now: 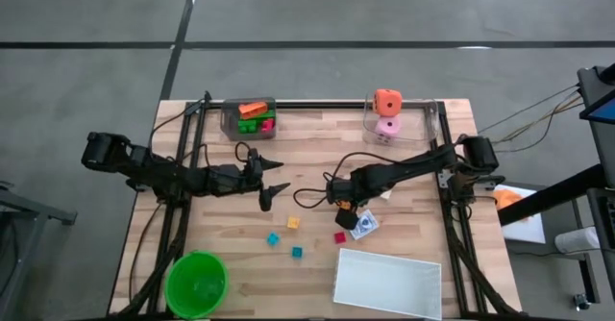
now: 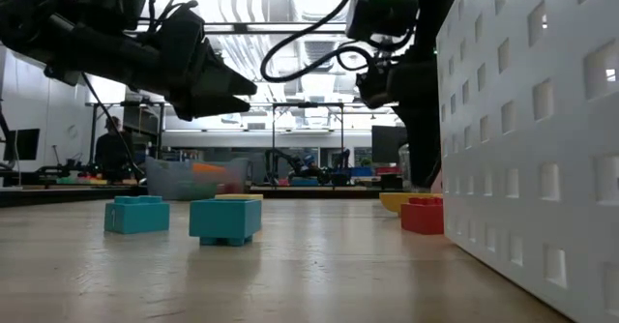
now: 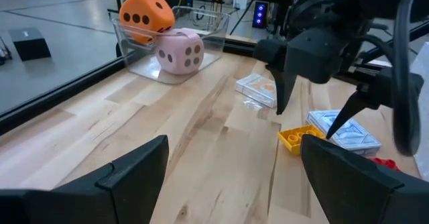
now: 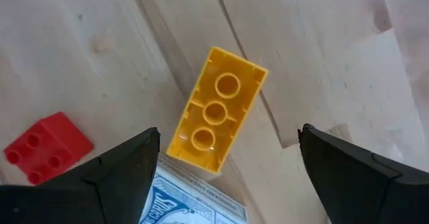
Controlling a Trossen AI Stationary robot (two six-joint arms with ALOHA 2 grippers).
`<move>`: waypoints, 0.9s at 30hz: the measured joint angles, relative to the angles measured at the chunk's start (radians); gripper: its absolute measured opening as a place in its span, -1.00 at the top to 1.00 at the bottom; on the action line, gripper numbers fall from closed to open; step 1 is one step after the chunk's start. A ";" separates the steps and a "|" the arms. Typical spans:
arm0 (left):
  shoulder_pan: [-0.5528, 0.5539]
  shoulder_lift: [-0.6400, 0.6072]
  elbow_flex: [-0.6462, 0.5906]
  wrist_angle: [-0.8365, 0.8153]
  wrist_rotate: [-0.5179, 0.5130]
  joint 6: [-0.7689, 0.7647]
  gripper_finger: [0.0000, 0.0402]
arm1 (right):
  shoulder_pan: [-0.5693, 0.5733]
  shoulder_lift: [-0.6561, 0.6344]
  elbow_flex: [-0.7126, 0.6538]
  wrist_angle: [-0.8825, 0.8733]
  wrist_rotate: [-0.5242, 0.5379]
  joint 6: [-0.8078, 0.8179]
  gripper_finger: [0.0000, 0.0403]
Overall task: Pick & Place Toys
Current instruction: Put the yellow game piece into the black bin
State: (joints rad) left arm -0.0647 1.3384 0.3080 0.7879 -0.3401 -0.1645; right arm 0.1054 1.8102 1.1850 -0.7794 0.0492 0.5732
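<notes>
Right end effector (image 4: 224, 158) hangs directly above the yellow brick (image 4: 216, 108), fingers spread wide, holding nothing. The brick lies flat on the bench (image 1: 317, 182), touching the blue printed card (image 4: 194, 200) at one end, with the red brick (image 4: 45, 147) near it on the card's side.

Risks, as judged: the brick sits skewed to the finger line, so closing could twist it or push it away; a low descent could snag the card edge and drag it along.

Left end effector (image 1: 270, 177) hovers well apart from the yellow brick, fingers open, empty.

Writing: the card shows a blue pattern and printed lettering on its face and side edge.
</notes>
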 joint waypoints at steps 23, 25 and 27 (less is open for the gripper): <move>0.001 0.000 -0.001 0.000 -0.001 0.027 -0.70 | -0.005 0.057 -0.008 0.024 0.048 -0.056 0.07; 0.001 0.000 -0.001 -0.002 -0.001 0.035 -0.70 | -0.005 0.057 -0.008 0.028 0.048 -0.067 0.30; 0.001 0.000 -0.001 -0.007 -0.001 0.038 -0.70 | -0.003 0.055 -0.007 0.032 0.060 -0.081 0.44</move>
State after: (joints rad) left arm -0.0639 1.3384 0.3069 0.7810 -0.3413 -0.1269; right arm 0.1021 1.8652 1.1775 -0.7479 0.1088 0.4925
